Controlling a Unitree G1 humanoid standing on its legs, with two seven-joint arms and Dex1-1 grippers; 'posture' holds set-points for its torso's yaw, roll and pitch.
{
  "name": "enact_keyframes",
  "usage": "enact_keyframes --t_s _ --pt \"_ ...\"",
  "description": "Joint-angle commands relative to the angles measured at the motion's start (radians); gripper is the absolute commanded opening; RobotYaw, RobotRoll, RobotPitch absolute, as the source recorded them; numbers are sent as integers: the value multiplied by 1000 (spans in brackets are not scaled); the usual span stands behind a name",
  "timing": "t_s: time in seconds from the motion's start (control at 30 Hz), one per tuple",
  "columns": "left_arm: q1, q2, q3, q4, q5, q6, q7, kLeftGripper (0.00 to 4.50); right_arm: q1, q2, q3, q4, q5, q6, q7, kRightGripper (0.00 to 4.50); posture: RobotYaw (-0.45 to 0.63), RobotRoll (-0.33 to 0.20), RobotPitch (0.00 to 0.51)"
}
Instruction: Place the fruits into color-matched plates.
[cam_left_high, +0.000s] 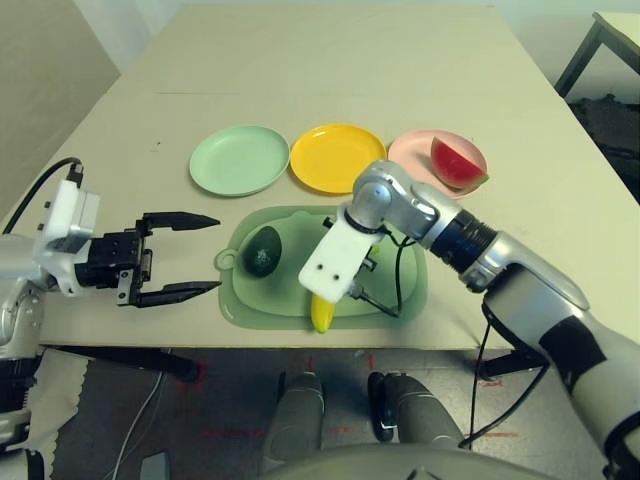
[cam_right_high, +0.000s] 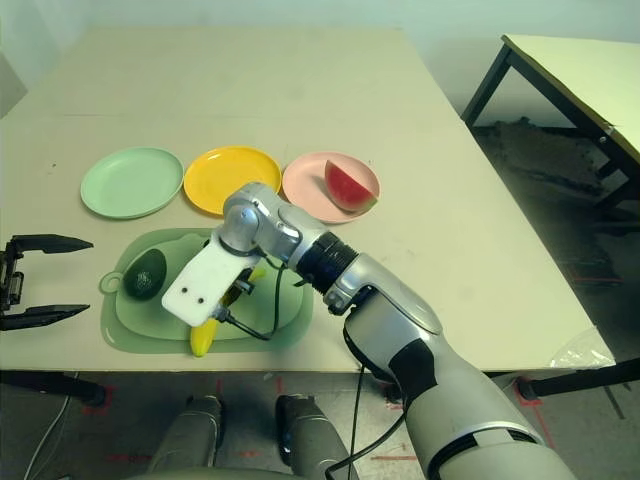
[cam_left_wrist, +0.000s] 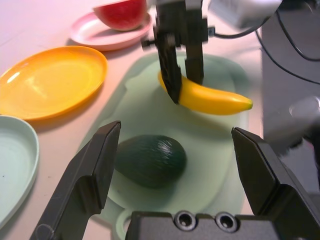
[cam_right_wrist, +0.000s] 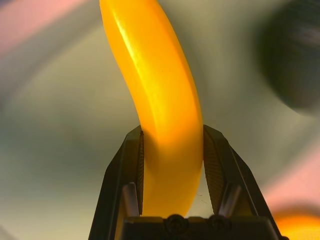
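A yellow banana lies on a green mat, and my right gripper is shut on it near one end, fingers pressed against both sides. From the head view the banana's tip pokes out below the wrist. On the same mat, left of the banana, sits the dark green avocado. The red watermelon wedge rests in the pale pink plate. Beside it stand the yellow plate and the mint green plate, both bare. My left gripper hangs open just left of the mat, holding nothing.
The mat has a small handle loop on its left side and lies close to the table's front edge. A black cable runs along my right wrist over the mat. Another table stands off to the right.
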Motion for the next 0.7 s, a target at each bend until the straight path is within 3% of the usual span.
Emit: enact_keyframes --t_s 0.03,0.1,0.2,0.37,0.47,0.7 --pt "-19 -13 19 -14 -13 56 65 4500 -68 26 -64 98 36 4 -19 1691 144 0 178" --pt "-36 -14 16 -8 6 83 120 4500 -120 47 -91 200 32 -4 -61 1691 146 0 178" --pt "-62 -13 -11 37 88 93 221 4500 -223 83 -116 422 -18 -30 -231 1690 153 0 178" --pt "-73 -21 -10 46 119 110 288 4500 -316 129 -122 662 -110 15 -574 1690 158 0 186" --pt "-69 -18 -7 37 127 121 306 4500 -324 141 -123 722 -147 68 -699 1690 165 0 190" --pt "-76 -2 16 20 150 151 388 4500 -267 161 -129 766 -194 141 -811 1690 193 0 193"
